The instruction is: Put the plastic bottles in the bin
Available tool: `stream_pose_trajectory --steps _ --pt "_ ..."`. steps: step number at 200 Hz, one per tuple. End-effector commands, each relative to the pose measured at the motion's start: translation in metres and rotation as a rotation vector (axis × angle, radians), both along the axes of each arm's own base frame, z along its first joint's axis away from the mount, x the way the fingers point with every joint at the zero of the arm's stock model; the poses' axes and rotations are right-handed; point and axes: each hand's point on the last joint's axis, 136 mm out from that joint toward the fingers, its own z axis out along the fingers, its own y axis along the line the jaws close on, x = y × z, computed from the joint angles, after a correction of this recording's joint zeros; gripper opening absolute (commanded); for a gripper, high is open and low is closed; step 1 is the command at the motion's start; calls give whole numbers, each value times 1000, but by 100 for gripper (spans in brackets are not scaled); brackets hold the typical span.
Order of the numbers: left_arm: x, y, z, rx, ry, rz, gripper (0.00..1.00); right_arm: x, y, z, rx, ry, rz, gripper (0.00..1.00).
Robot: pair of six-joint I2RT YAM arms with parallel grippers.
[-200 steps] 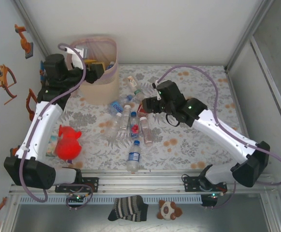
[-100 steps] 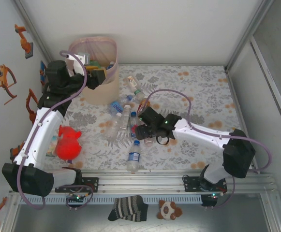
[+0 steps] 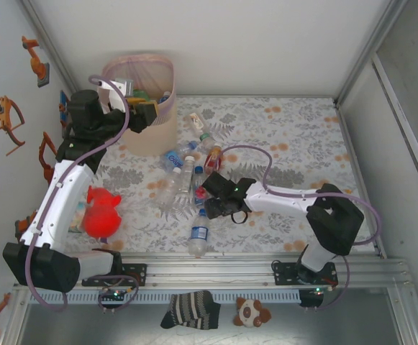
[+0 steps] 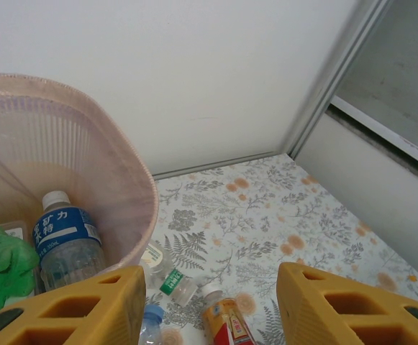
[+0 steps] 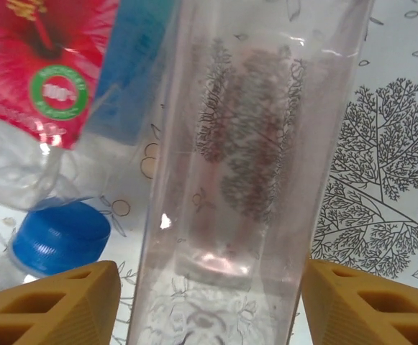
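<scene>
Right end effector [image 5: 209,287] straddles a clear bottle [image 5: 226,144] at the tabletop [image 3: 302,136] centre, placed to lift it; whether it's clenched, I cannot tell. Left end effector [image 4: 209,305] hangs released, empty, at the bin [image 4: 101,151] rim.

We are showing a beige bin [image 3: 151,129] with a pink liner [image 3: 140,63] at ten o'clock, a red plush toy [image 3: 101,212] at eight, and central clear bottles [image 3: 185,175] with blue caps [image 5: 61,237], all on a tablecloth [image 3: 295,136] printed with grey ferns and orange blossoms.

Scattered mid-table: small clear plastic bottles [image 3: 185,172], blue and white caps. Upright at far left: tall beige pink-lined bin [image 3: 151,133], holding a blue-labelled bottle [image 4: 65,241].
</scene>
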Motion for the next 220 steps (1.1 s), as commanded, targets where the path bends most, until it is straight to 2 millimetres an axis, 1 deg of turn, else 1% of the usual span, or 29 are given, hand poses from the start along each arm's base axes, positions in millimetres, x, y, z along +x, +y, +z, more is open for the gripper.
stream_pose_trajectory --steps 1,23,41,66,87,115,142,164,187,197,220 --pt "-3 -1 18 -5 -52 -10 51 6 1 -1 -21 -21 -19 61" --pt "-2 -2 19 -3 -53 -11 51 5 -1 -3 -30 -16 -22 56" --pt "-2 -2 20 -2 -56 -12 51 5 -4 -1 -31 -25 -26 49" --pt "-1 -2 21 -3 -59 -14 51 6 -13 7 -52 -50 -31 43" --pt "0 -2 22 -3 -57 -15 51 4 -25 18 -83 -77 -22 42" --pt "0 -4 25 -5 -62 -22 51 4 -49 39 -144 -133 -8 41" --pt "0 -6 28 -7 -62 -35 51 7 -68 68 -208 -224 62 37" --pt "0 -9 28 -8 -55 -54 51 16 -77 96 -272 -348 198 36" --pt "-3 -14 28 -6 -44 -97 51 30 -90 121 -403 -500 332 37" --pt "-6 -17 28 -3 -37 -118 51 34 -92 130 -455 -558 417 37" --pt "-12 -24 27 3 -25 -172 51 40 -88 150 -531 -707 609 36"
